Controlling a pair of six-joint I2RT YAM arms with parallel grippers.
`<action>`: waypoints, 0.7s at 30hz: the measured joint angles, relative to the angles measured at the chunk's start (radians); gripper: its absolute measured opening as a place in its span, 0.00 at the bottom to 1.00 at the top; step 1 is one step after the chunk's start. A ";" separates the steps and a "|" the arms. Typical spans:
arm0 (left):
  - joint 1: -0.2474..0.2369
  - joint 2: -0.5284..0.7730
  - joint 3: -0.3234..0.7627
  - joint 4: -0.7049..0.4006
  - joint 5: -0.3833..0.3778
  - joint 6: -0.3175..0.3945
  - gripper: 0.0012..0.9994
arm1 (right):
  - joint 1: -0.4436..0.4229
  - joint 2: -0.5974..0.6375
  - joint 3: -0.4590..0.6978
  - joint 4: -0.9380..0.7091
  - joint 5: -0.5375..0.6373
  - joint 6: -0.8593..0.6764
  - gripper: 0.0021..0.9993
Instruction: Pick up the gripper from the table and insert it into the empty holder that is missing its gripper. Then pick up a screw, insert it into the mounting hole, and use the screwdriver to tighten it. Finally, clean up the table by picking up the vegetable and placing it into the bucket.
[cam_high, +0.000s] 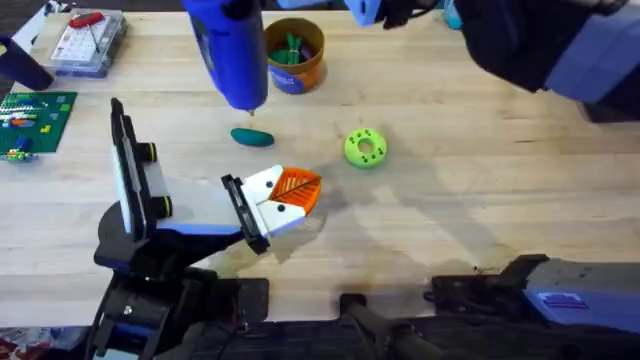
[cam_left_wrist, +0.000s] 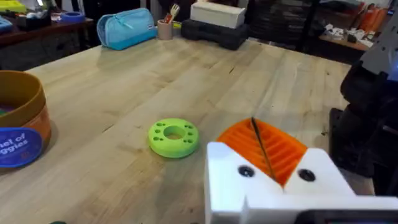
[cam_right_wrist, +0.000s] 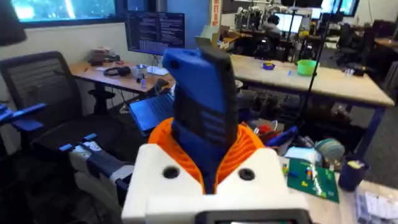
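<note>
My right gripper (cam_right_wrist: 208, 155) is shut on the fat blue screwdriver (cam_right_wrist: 202, 99), orange pads on both sides of it. The screwdriver (cam_high: 232, 50) hangs upright, its thin bit pointing down just behind the dark green vegetable (cam_high: 252, 137) lying on the table. The orange-and-blue bucket (cam_high: 293, 55) (cam_left_wrist: 18, 124) stands behind, with green items inside. My left gripper (cam_high: 290, 192) (cam_left_wrist: 267, 155) is low over the table, shut, with a thin dark line between its orange pads. The black plate with yellow-ringed knobs, part of my left arm, is at the left. The loose gripper is hidden.
A lime-green disc with holes (cam_high: 365, 147) (cam_left_wrist: 173, 137) lies right of the vegetable. A clear parts box (cam_high: 90, 40) and a green board (cam_high: 35, 115) sit at the far left. The right arm (cam_high: 540, 40) looms dark at the upper right. Bare wood stretches across the right half.
</note>
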 joint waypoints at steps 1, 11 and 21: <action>0.000 0.000 0.000 0.000 0.000 0.000 0.02 | 0.000 0.000 0.006 -0.001 -0.001 -0.004 0.04; 0.000 0.000 0.000 0.000 0.000 0.000 0.02 | -0.038 0.000 0.019 -0.460 0.055 -0.203 0.04; 0.000 0.000 0.000 0.000 0.000 0.000 0.02 | -0.126 0.008 0.257 -1.379 0.539 -0.730 0.04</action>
